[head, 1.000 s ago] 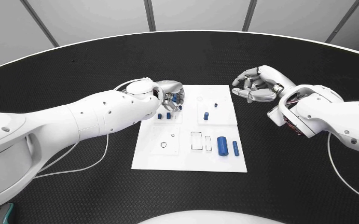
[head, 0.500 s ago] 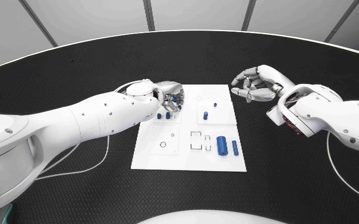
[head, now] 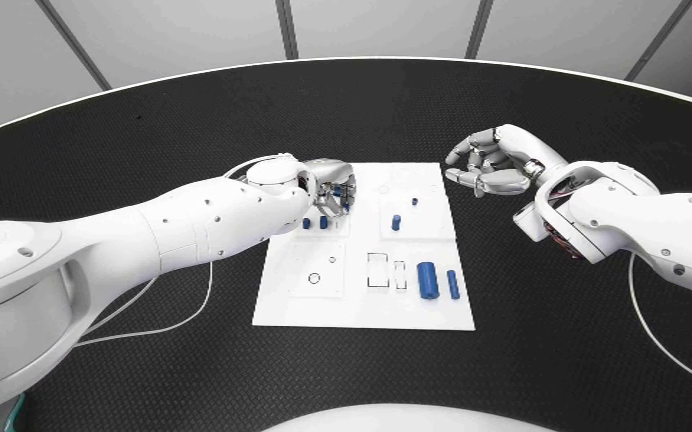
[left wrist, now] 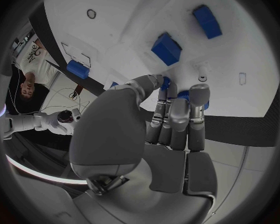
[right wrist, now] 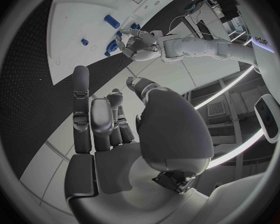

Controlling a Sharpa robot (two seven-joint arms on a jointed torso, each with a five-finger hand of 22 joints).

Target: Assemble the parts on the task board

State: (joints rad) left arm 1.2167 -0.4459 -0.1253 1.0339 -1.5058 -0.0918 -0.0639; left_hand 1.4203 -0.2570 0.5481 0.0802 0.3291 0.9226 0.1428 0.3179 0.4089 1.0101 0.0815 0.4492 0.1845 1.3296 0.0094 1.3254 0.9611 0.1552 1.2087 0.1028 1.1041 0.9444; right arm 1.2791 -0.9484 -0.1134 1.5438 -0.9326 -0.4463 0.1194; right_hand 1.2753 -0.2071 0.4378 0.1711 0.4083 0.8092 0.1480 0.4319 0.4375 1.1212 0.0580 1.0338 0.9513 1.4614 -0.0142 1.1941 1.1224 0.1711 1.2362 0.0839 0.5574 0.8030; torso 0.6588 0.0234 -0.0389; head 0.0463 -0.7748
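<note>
The white task board [head: 361, 302] lies mid-table. My left hand [head: 329, 184] hovers over its far left corner and pinches a small blue part [left wrist: 185, 94] between thumb and fingertips. Two short blue parts [head: 306, 222] stand just below that hand, showing as blocks [left wrist: 167, 49] in the left wrist view. A blue peg [head: 395, 222] and a tiny one [head: 415, 202] stand mid-board. A thick blue cylinder [head: 428, 280] and a thinner one [head: 453, 285] lie near the board's front right. My right hand [head: 498, 162] hangs over the black table right of the board, fingers loosely apart, holding nothing [right wrist: 115, 129].
Rectangular slots [head: 379, 270] and a round hole [head: 315, 278] mark the board's front half. Black table [head: 548, 352] surrounds the board on all sides. A white cable [head: 173, 322] trails under my left arm.
My left hand has barely moved, edging slightly right and down, the blue part still in its fingers. The right hand has barely moved.
</note>
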